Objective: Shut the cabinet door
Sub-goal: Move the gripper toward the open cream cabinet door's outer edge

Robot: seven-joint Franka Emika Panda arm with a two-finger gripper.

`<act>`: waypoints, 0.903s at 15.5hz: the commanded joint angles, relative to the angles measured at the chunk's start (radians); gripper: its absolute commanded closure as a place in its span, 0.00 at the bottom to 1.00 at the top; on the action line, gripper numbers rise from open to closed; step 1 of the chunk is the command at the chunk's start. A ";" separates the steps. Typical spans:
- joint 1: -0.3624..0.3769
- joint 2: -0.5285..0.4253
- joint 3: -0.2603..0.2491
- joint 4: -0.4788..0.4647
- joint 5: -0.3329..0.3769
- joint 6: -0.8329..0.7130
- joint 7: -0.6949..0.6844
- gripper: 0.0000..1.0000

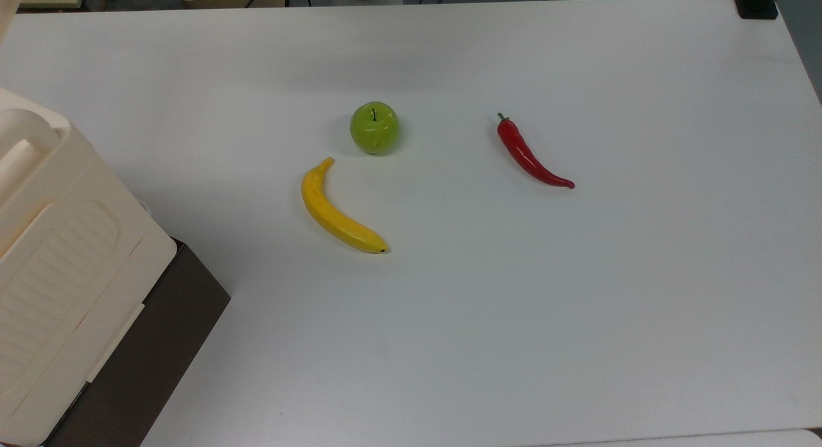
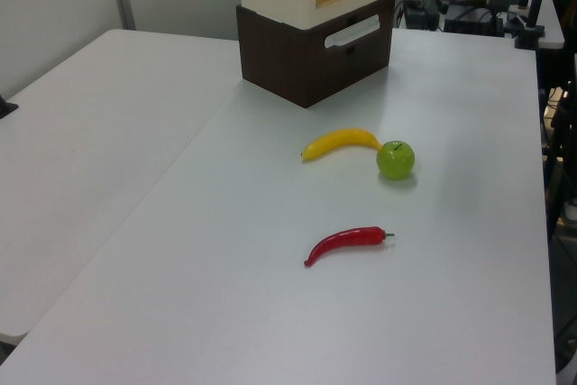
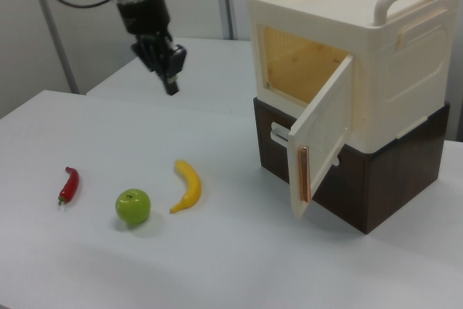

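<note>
The cabinet [image 3: 362,56] sits on a dark brown base at the right view's right. Its door [image 3: 322,139] hangs wide open, free edge swung out toward the camera, long axis upright. The gripper [image 3: 171,81] hovers up high above the white table [image 3: 217,251], well apart from the door, fingers pressed close together. A banana [image 3: 187,186], apple [image 3: 133,206] and chilli [image 3: 68,184] lie on the table.

Cream-ivory cabinet [image 3: 376,70] with a ribbed side panel on a dark brown base [image 3: 362,179]; yellow banana [image 1: 337,212], green apple [image 1: 374,127], red chili pepper [image 1: 530,155], white surface [image 1: 578,306], black claw [image 3: 172,77].
</note>
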 commanded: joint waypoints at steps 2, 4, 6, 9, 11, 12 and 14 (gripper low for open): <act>-0.125 -0.007 -0.033 0.074 -0.002 0.021 -0.003 1.00; -0.170 -0.004 -0.060 0.100 -0.002 0.058 -0.006 1.00; -0.205 -0.004 -0.089 0.100 -0.002 0.119 -0.004 1.00; -0.262 0.002 -0.134 0.100 -0.001 0.231 -0.012 1.00; -0.296 0.005 -0.146 0.093 -0.001 0.274 -0.021 1.00; -0.313 0.008 -0.148 0.091 -0.001 0.283 -0.030 1.00; -0.336 0.019 -0.151 0.090 0.001 0.287 -0.063 1.00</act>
